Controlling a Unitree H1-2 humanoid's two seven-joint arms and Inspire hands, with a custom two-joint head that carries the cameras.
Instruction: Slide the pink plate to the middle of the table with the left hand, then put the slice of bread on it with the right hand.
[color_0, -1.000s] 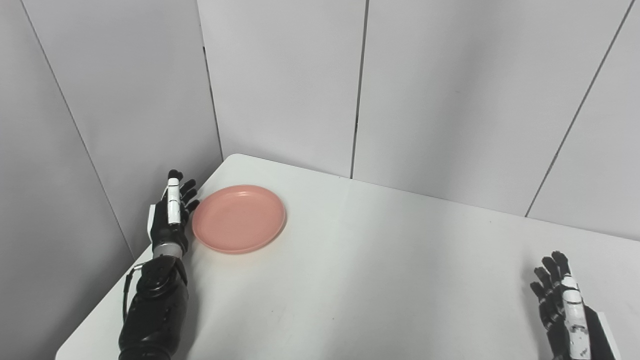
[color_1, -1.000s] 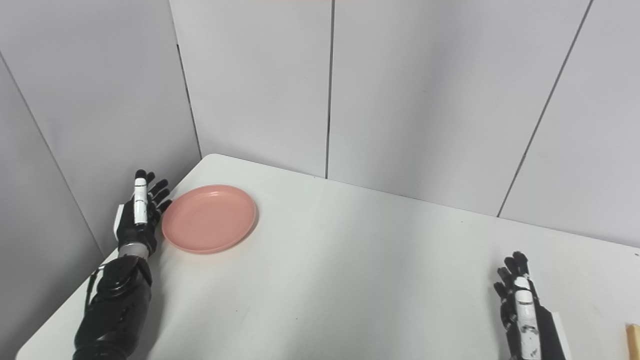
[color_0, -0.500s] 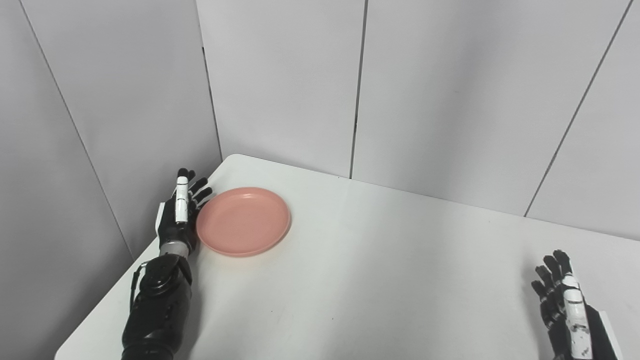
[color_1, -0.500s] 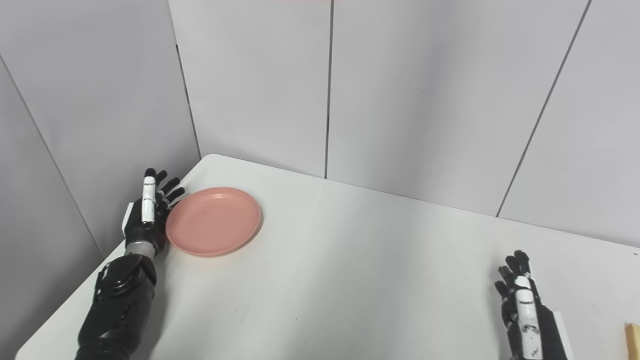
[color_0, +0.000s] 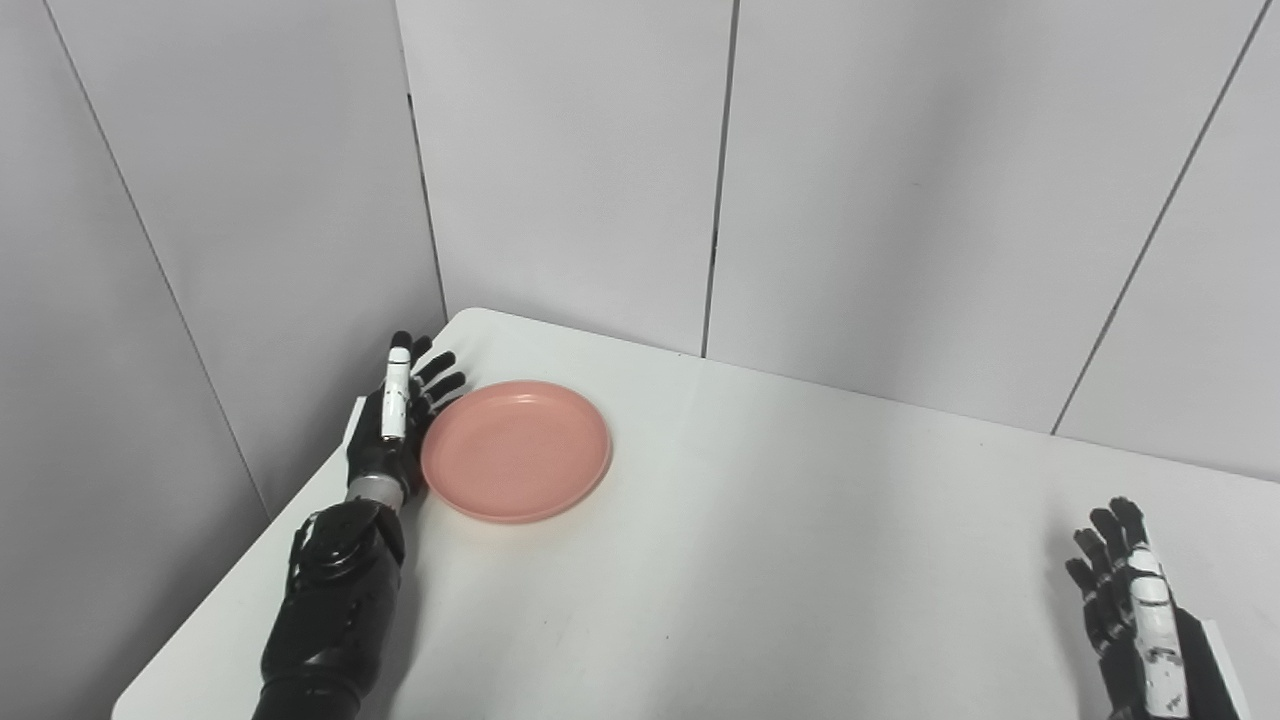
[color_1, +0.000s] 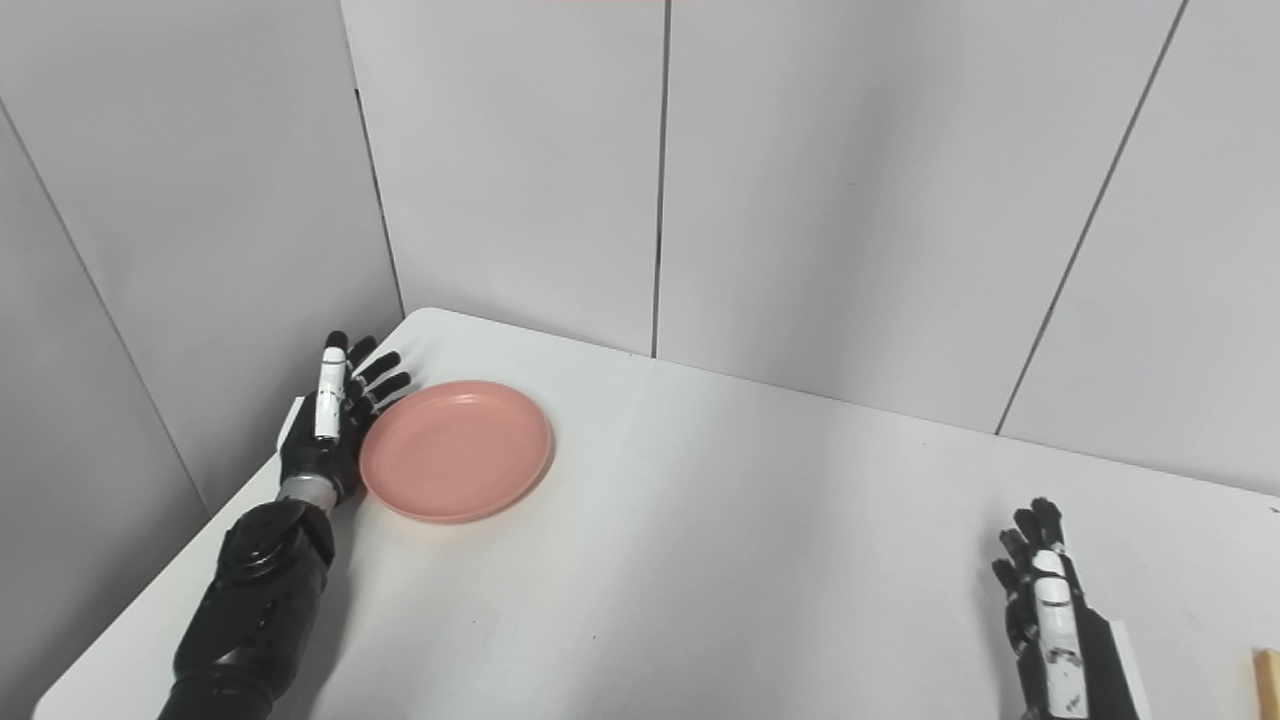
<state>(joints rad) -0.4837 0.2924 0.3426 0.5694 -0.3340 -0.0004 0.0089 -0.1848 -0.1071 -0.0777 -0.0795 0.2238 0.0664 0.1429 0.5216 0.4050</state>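
Note:
The pink plate (color_0: 516, 450) lies flat on the white table (color_0: 760, 560), near its far left corner. My left hand (color_0: 393, 425) stands on edge against the plate's left rim, open, fingers straight and pointing away from me. My right hand (color_0: 1135, 620) hovers open low at the right, near the front edge, holding nothing. A thin sliver of the bread slice (color_1: 1267, 680) shows at the right border of the right eye view, just right of my right hand (color_1: 1045, 625).
Grey wall panels (color_0: 850, 200) close off the table's back and left sides, close behind the left hand. The table's left edge (color_0: 230, 600) runs diagonally beside my left forearm.
My left hand has pushed rightward against the plate's rim, and the plate has slid a short way to the right. The right hand has stayed nearly still.

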